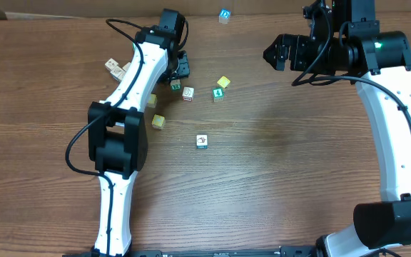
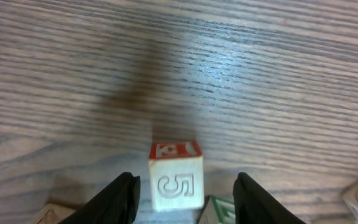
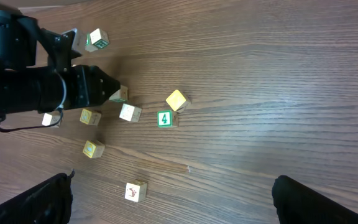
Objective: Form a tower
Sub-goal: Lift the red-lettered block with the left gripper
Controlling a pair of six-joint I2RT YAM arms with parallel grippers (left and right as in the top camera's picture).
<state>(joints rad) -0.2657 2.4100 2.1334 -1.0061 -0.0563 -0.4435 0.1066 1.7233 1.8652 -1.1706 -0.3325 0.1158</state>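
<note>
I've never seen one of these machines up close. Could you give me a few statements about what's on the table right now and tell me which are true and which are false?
1. The left gripper has its jaws on either side of a block marked 5. True.
2. One arm is gripping a yellow cube in the air. False: the right gripper is wide open with nothing in it.
3. A green block marked 4 lies beside a yellow block. True.
4. All the cubes form one tall tower. False: most lie scattered singly over the table.
5. A blue block sits apart near the table's far edge. True.
</note>
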